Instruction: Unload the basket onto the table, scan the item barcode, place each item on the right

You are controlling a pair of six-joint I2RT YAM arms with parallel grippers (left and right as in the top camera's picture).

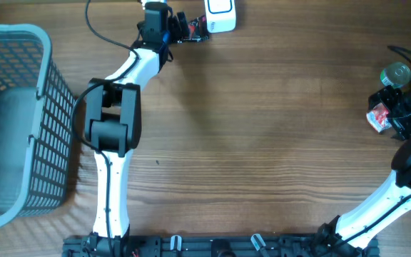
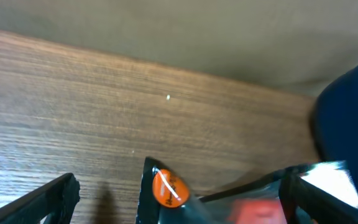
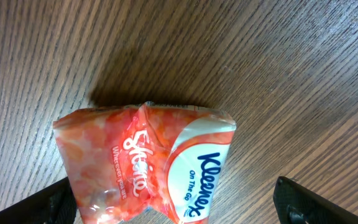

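The tissue pack (image 3: 148, 165) is seen at the right edge of the desk (image 1: 262, 143), between the spread fingers of the right gripper (image 3: 176, 202). If it is gripped off-centre, its slippery wrap could be squeezed out. The left gripper (image 2: 182, 199) is also spread, at the far edge.

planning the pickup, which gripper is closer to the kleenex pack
Right. The right gripper hangs open directly over the Kleenex pack, a finger on either side; the left gripper is far off by the white scanner.
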